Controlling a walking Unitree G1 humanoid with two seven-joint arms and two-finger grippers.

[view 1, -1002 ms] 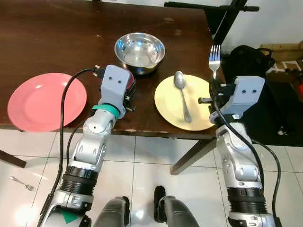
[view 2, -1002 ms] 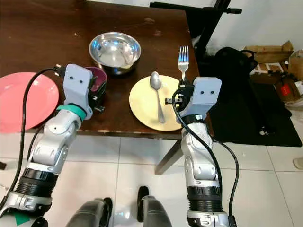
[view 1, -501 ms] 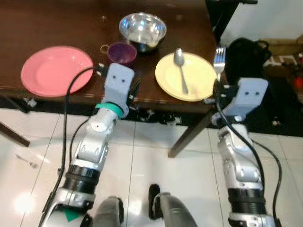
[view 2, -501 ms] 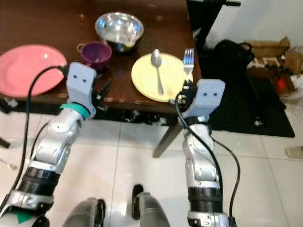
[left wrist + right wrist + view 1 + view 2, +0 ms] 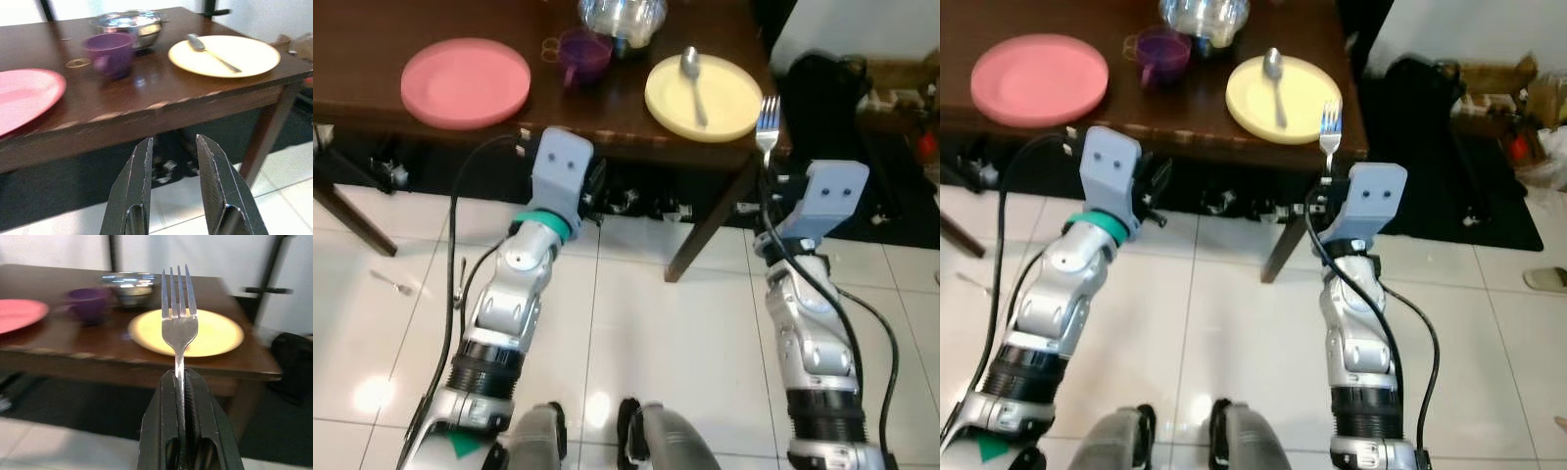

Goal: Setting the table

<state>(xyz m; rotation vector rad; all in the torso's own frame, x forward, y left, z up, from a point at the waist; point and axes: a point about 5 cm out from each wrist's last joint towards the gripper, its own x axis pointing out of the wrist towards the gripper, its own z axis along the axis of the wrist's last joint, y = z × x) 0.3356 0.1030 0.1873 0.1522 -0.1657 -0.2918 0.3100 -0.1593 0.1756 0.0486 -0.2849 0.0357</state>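
My right gripper [image 5: 182,382] is shut on a silver fork [image 5: 179,320], tines up, held in front of the table's near right corner [image 5: 773,147]. A yellow plate [image 5: 703,83] with a spoon [image 5: 693,70] on it lies on the dark wooden table [image 5: 372,49]. A pink plate [image 5: 466,82] lies to the left, with a purple cup [image 5: 583,55] and a steel bowl [image 5: 623,14] between them. My left gripper [image 5: 173,147] is open and empty, held below the table's front edge.
A second fork [image 5: 389,284] lies on the white tiled floor at the left. A black bag [image 5: 822,83] and a dark mat sit right of the table. Table legs [image 5: 710,235] stand ahead of me. A gold ring [image 5: 77,62] lies beside the cup.
The view has pulled back from the table: the table now sits farther up the picture and more floor shows. The left gripper is off the purple cup, which stands on the table. The fork stays gripped.
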